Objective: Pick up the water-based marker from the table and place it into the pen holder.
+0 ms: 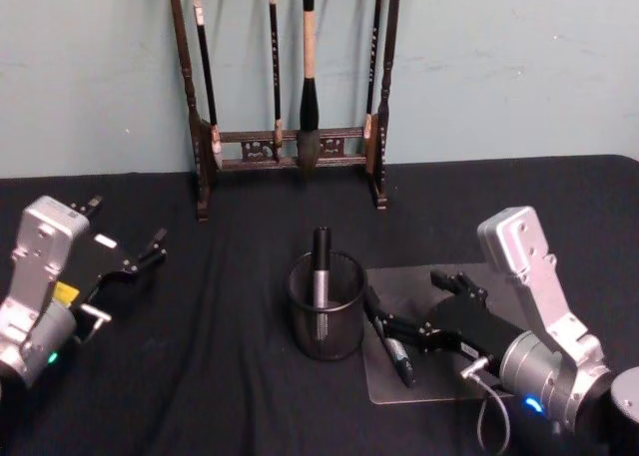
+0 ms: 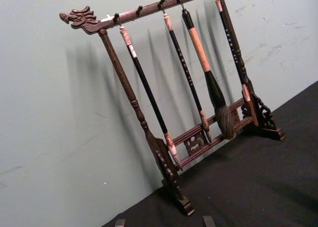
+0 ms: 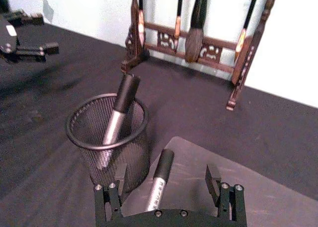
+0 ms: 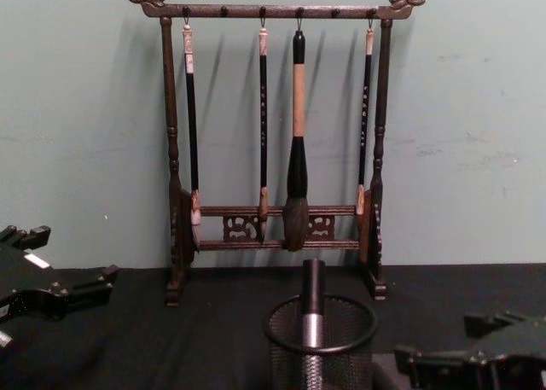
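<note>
Ok so nearest you: the right gripper (image 3: 166, 180) is down low over the grey mat (image 3: 268, 187) w/ its fingers spread wide. The water-based marker (image 3: 160, 182) is lying flat on that mat below and beyond them, neither one touching it afaict. In the head view the marker's long axis runs near-to-far, tilted a bit, black cap at the far end pointing toward the pen holder (image 1: 324, 326). The gripper comes in from the right at an angle to it, so the fingers aren't square across the barrel. That's what your next move hangs on imo: the barrel's not inside the gap yet, so you prob need to move down and line up over it before you close, maybe twist the wrist a touch first so it doesn't skid or roll out. Holder sits just beside the mat's left edge, right next to the cap, so the carry looks short, up and over the rim. Heads up, there's another marker (image 1: 319, 266) standing leaned in the cup, so aim yours at the free side. Right arm is obv the nearer one; left gripper (image 1: 125, 227) is parked well off to the left, fingers apart, holding nothing. Way at the back is the brush rack (image 4: 171, 151), not your target.
</note>
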